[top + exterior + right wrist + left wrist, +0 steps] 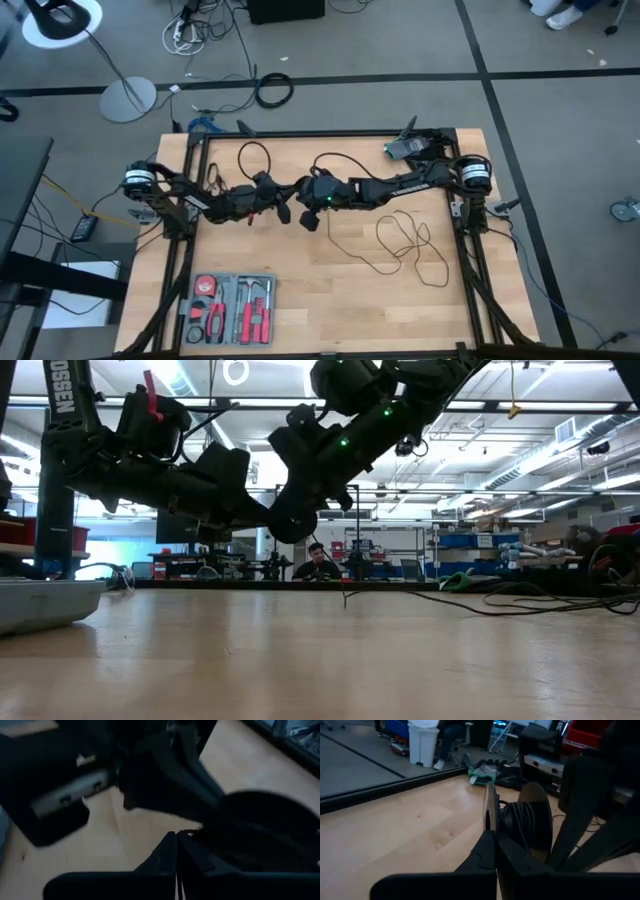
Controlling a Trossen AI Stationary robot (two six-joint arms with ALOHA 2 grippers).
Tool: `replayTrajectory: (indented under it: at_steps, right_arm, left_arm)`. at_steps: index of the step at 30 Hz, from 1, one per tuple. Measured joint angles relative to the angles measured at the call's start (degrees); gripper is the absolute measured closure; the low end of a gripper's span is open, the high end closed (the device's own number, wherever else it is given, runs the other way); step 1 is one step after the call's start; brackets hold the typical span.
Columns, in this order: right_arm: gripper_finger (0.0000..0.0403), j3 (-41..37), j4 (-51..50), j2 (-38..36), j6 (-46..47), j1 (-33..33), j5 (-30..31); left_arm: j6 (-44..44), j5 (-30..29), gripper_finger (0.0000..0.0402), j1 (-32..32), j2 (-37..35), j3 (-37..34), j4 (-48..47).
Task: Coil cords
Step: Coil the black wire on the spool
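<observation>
The cord is a thin black wire. Its loose loops (405,240) lie on the wooden table right of centre. Both arms meet above the table's middle. My left gripper (285,210) is shut on a round, reel-like puck (520,820) with black cord wound between its two plates. My right gripper (308,220) is right beside it, fingers together (177,845), next to a dark round shape (270,835). In the low view a strand (345,596) hangs from the grippers to the table. My left gripper pinches the nearer thin plate of the puck (490,820) at its edge between both fingers, coming in roughly level from the table's left. The puck stands on edge, clear of the table. Whether my right gripper touches the cord or the puck I cannot tell; the view is dark and blurred.
A tray of red-handled tools (235,310) sits at the near left edge. Dark work gloves with green parts lie at the far right corner. Black frame rails (470,260) run along the table's sides.
</observation>
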Motion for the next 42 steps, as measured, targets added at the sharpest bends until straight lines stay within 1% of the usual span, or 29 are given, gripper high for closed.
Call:
replayTrajectory:
  at_steps: [3,7,10,16,19,21,23,27,28,30,32,35,38,42]
  right_arm:
    - [0.0385,0.0,-2.3,0.1,0.1,0.3,0.4]
    - [0.0383,-0.1,-6.2,0.4,0.2,0.6,3.4]
    - [0.0383,-0.1,-9.6,0.4,2.3,0.7,3.9]
    - [0.0382,-3.1,-8.3,0.1,2.3,2.5,6.0]
    - [0.0381,-6.3,-4.9,0.0,3.0,3.3,8.1]
    - [0.0381,-9.6,0.7,0.0,3.5,3.8,8.9]
    - [0.0381,-13.6,10.4,0.0,3.9,4.2,9.2]
    - [0.0381,-23.6,34.1,0.0,3.7,4.6,8.6]
    - [0.0381,-25.9,38.8,0.0,4.1,4.5,8.6]
    - [0.0381,-29.3,44.7,0.0,4.6,4.2,8.6]
    - [0.038,-30.7,46.2,0.0,4.4,3.8,7.5]
    - [0.0378,-30.2,44.6,0.0,4.1,3.7,4.5]
    - [0.037,-29.4,42.8,0.0,3.9,3.7,4.2]
    - [0.0353,-29.3,40.3,0.0,2.9,3.5,4.2]
  left_arm:
    - [-1.4,0.0,0.0401,0.0,0.0,-0.8,2.7]
    - [-1.8,0.0,0.0401,0.0,-0.1,-2.1,5.3]
    - [-2.6,0.1,0.0401,0.0,-0.1,-3.2,8.4]
    - [-2.7,0.8,0.0401,0.0,-0.1,-7.3,11.4]
    - [-2.7,2.0,0.0401,0.0,-0.1,-9.6,15.3]
    - [-2.6,3.1,0.0401,0.0,-0.1,-11.0,17.4]
    - [-2.6,4.0,0.0401,0.0,-0.1,-12.3,18.6]
    - [-2.6,4.1,0.0401,0.0,-0.1,-14.0,19.4]
    - [-2.6,4.1,0.0401,0.0,-0.1,-14.1,19.7]
    - [-2.6,4.1,0.0401,0.0,-0.1,-14.1,19.8]
    - [-2.4,4.1,0.0401,0.0,-0.1,-13.9,19.8]
    - [-1.7,5.2,0.0401,0.0,-0.1,-13.1,19.8]
    - [-1.4,7.1,0.0401,0.0,-0.1,-12.4,19.9]
    - [-1.4,7.2,0.0401,0.0,-0.1,-11.9,19.7]
